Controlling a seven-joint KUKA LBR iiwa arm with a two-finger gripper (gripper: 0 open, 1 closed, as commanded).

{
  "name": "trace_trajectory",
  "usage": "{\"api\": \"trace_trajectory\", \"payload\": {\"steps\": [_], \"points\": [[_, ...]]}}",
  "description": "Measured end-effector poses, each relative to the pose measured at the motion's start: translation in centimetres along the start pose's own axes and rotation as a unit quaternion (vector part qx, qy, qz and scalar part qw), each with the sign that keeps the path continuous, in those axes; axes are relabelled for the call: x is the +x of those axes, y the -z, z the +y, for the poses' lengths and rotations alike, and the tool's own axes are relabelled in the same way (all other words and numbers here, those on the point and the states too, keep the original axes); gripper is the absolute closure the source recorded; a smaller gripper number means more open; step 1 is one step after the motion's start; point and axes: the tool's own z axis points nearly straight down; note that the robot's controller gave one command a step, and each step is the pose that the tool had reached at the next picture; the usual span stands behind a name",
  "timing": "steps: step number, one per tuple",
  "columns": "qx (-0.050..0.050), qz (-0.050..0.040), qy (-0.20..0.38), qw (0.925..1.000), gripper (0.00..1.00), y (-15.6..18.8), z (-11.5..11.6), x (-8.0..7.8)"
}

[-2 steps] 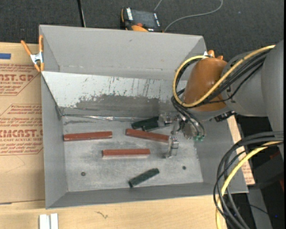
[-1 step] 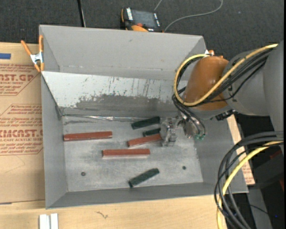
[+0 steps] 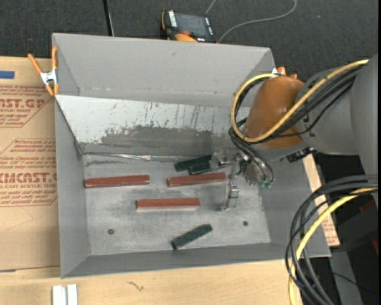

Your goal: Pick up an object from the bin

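Claw (image 3: 230, 180) — open, at right end of a brown bar (image 3: 193, 180); dark green piece (image 3: 192, 165) just beside.

I see the bin (image 3: 159, 68) in plain grey, its back wall streaked with dark scuffs and scratches. The three bars on its floor are reddish brown: the left bar (image 3: 116, 182), the middle bar (image 3: 167, 203) and the right bar (image 3: 195, 180). The upper piece (image 3: 192, 164) and the lower piece (image 3: 191, 236) are dark green, nearly black. The wrist cover (image 3: 273, 110) is orange, the cables (image 3: 241, 100) yellow and black. The gripper (image 3: 231, 189) is bare silver metal.
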Motion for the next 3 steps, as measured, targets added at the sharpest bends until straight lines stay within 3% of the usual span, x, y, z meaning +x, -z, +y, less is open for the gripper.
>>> {"api": "trace_trajectory", "payload": {"steps": [1, 2, 3], "points": [[0.0, -0.003, 0.0, 1.0, 1.0, 0.2, -0.03, -0.19], [0.0, 0.0004, 0.0, 1.0, 0.0, -0.01, -0.01, 0.01], [0.001, -0.0029, 0.0, 1.0, 1.0, 0.21, -0.04, -0.18]]}}
